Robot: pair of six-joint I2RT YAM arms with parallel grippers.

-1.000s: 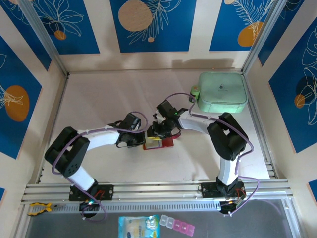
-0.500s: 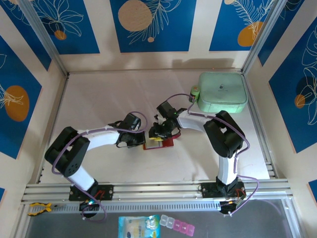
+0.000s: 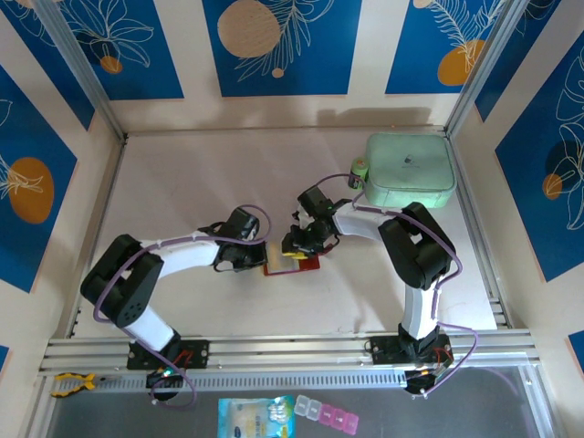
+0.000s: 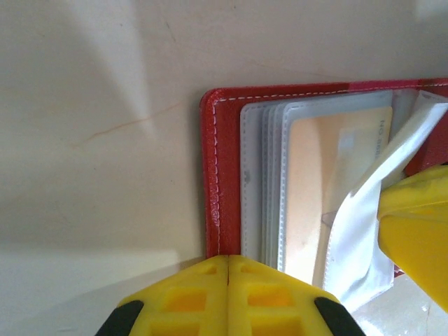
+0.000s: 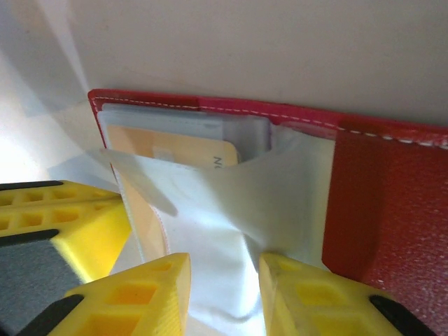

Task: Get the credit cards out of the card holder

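Your card holder (image 3: 294, 265) lies open on the desk (image 3: 182, 182), about midway between the two arms and well apart from the mint green case (image 3: 409, 171) at the far right corner.

Your left pincer (image 3: 261, 262) is clenched, with its two fingers pressed together. In the left wrist view, the left pincer (image 4: 228, 262) sits at the red border of the card holder (image 4: 213, 175), just beside the stack of greyish clear pockets. A tan-gold credit card (image 4: 308, 182) is inside the top pocket of that stack.

Your right pincer (image 3: 297, 248) is over the holder from the other side. In the right wrist view, the right pincer (image 5: 220, 269) is open over a clear pocket leaf (image 5: 238, 210). Its fingers stand partly apart, and the leaf lies loose and curled beneath and between them. Behind that leaf, the corner of the credit card (image 5: 175, 148) shows, tucked inside a pocket. The red cover of the card holder (image 5: 385, 203) lies flat on the desk to the right.
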